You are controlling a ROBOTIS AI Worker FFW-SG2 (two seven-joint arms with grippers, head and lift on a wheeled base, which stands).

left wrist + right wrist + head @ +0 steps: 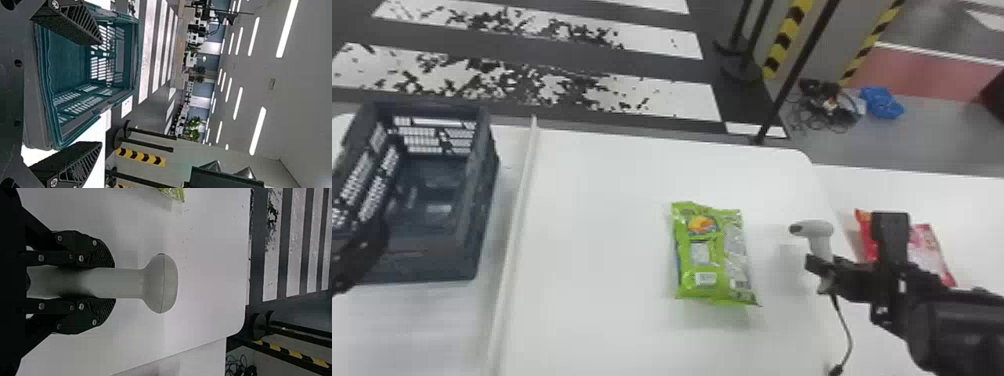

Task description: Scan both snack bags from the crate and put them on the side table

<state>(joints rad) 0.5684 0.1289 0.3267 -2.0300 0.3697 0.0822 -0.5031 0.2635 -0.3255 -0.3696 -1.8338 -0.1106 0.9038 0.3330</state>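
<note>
Right arm (942, 325) partly hides the red bag (927, 252) — its tool (820, 270) clamped round the scanner (821, 230) — left tool (362, 252) gapes.

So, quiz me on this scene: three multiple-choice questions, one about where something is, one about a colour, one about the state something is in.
1. Where is the green foil snack bag?
A: white table, between dark plastic crate and pale handheld scanner
B: inside the crate
C: on the floor

2. What colour is the snack bag on the white side table?
A: blue
B: yellow
C: red and pink

3. How is the scanner?
A: lying flat
B: held upright in the right gripper
C: in the crate

Answers:
A, its flat top lies between crate and scanner.
C, red edges frame a pinkish face.
B, black fingers clasp its handle, head uppermost.
</note>
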